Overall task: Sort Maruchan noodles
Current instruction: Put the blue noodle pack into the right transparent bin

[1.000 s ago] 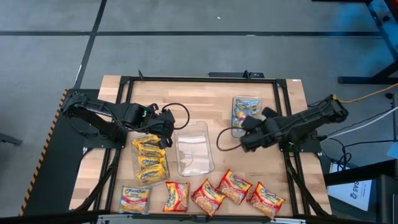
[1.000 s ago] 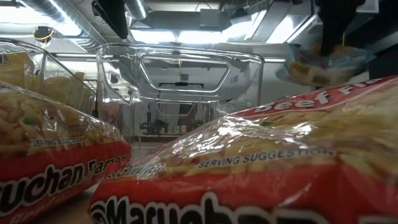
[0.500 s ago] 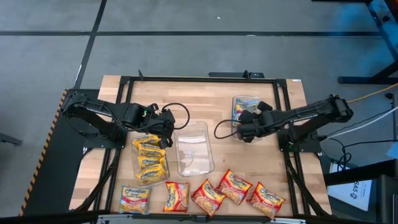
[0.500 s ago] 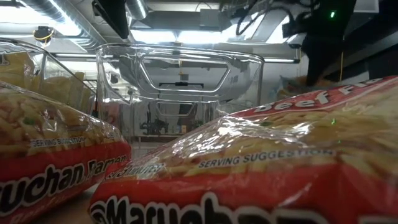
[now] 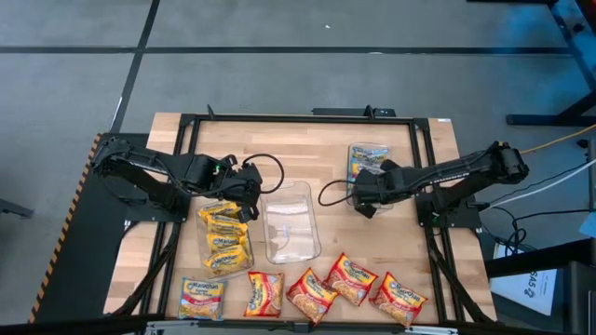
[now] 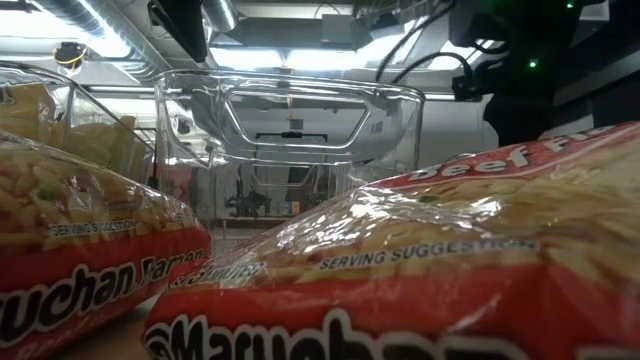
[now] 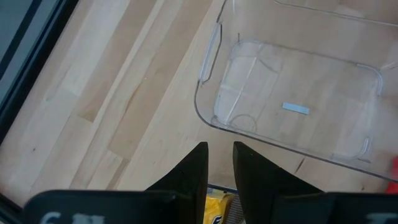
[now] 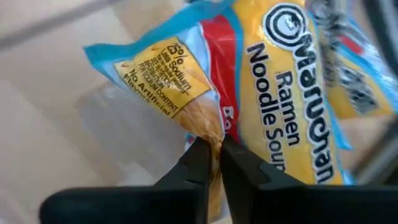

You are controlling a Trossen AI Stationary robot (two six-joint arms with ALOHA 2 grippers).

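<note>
Taking the empty clear tray (image 5: 291, 230) as your marker: to its left, a tray (image 5: 224, 234) holds yellow packets (image 5: 226, 244), and your left gripper (image 5: 245, 207) hangs over its far end, fingers narrow, holding nothing. To the marker's far right, a third tray (image 5: 367, 160) holds a blue-edged packet (image 8: 249, 93); your right gripper (image 8: 211, 155) pinches its edge. Five more packets (image 5: 307, 293) lie in front.
</note>
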